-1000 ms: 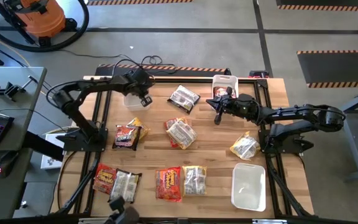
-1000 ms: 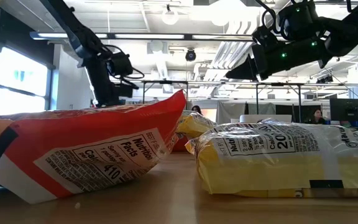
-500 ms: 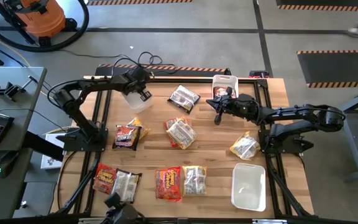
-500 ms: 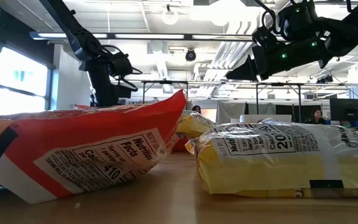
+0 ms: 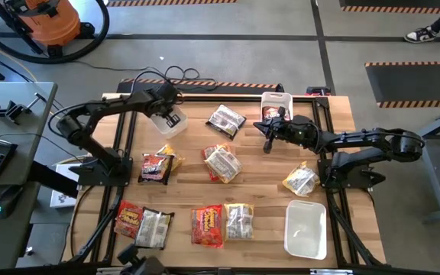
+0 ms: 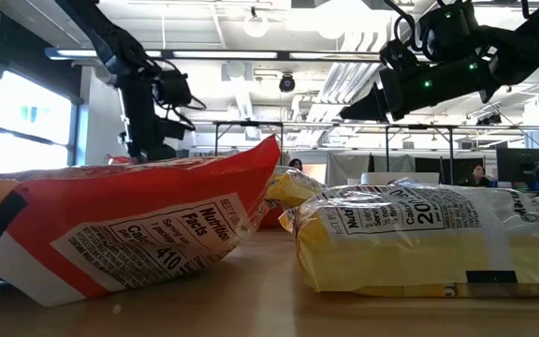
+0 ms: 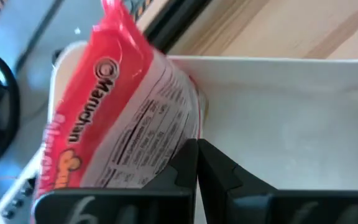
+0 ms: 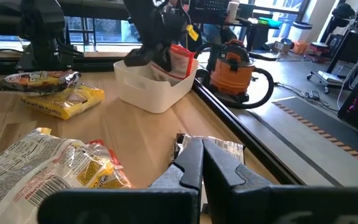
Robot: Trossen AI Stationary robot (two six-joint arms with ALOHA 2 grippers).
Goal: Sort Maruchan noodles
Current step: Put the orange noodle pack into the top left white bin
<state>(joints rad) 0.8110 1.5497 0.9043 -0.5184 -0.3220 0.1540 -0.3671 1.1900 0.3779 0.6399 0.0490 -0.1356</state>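
Red packet [image 7: 117,130] beside left claw [image 7: 197,163]

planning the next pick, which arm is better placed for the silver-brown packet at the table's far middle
Right: its claw hangs beside the crinkly silver-brown plastic packet, while the left claw is over the white rectangular plastic bin with a red packet.

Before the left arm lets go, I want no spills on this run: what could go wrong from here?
The left gripper holds a red packet at the far-left white bin, beside the table's edge. Released too early, it could tip over the rim onto the floor. The packet stands on end, so it may lean out instead of lying flat. The right gripper waits, shut, above the table.
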